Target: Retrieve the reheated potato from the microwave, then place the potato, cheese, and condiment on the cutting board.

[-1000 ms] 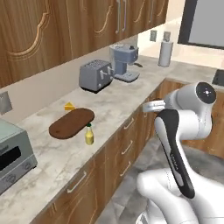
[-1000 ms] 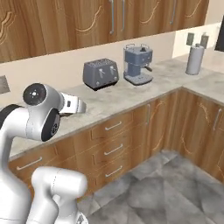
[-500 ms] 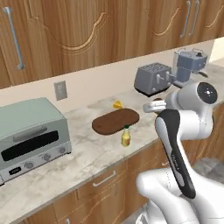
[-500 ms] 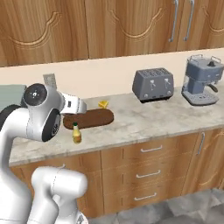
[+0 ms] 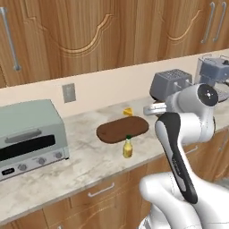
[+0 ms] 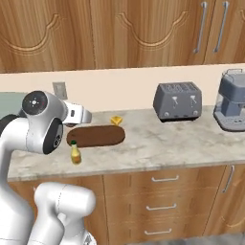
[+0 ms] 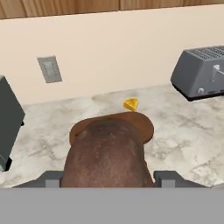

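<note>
In the hand view the potato (image 7: pixel 105 155), a dull-brown lump, sits between the two fingertips of my gripper (image 7: pixel 109 179), which is shut on it. The hand (image 5: pixel 152 108) (image 6: pixel 83 115) hovers above the counter near the cutting board (image 5: pixel 122 129) (image 6: pixel 98 136) (image 7: pixel 146 124), a dark-brown oblong. The cheese (image 5: pixel 128 111) (image 6: pixel 116 120) (image 7: pixel 131 104) lies on the counter just behind the board. The condiment (image 5: pixel 128 146) (image 6: pixel 75 153) stands upright in front of the board. The microwave is out of view.
A pale green toaster oven (image 5: pixel 29 134) (image 7: pixel 8 122) stands left of the board. A grey toaster (image 5: pixel 172 82) (image 6: pixel 178 100) (image 7: pixel 201 72) and a coffee machine (image 5: pixel 214 71) (image 6: pixel 232 107) stand to the right. Wall cabinets hang above, drawers run below the counter edge.
The base has turned left toward the counter, so both base views now face the board, toaster oven and toaster head-on. The arm's pose and its hold on the potato look unchanged.
</note>
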Available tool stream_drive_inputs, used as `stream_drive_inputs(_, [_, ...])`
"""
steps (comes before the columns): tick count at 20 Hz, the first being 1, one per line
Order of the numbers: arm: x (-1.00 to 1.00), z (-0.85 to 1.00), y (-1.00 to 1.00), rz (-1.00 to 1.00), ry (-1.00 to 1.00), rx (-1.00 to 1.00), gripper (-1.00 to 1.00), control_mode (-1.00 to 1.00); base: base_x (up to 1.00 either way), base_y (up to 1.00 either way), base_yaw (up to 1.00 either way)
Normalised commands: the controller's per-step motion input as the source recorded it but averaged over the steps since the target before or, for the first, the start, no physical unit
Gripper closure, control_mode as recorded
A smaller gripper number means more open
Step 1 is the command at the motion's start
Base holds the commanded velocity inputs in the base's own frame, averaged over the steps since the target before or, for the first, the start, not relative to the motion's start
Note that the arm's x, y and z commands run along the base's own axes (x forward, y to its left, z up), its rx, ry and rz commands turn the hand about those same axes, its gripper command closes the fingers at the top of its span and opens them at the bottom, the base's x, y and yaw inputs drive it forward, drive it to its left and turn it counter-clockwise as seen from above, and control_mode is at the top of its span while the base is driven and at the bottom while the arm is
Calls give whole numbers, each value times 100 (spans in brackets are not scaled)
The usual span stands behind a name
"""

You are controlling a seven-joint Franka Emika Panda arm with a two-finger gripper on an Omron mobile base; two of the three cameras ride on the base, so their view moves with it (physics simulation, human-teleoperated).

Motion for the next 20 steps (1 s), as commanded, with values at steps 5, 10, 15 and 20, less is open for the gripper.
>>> stream_drive_inputs(5, [0, 0, 0, 0, 0, 0, 100, 100, 2, -50, 36])
stream_drive_inputs(10, [0, 0, 0, 0, 0, 0, 100, 100, 15, -49, 16])
stream_drive_inputs(15, [0, 0, 0, 0, 0, 0, 100, 100, 16, -47, 7])
stream_drive_inputs(20, [0, 0, 0, 0, 0, 0, 100, 100, 31, -33, 20])
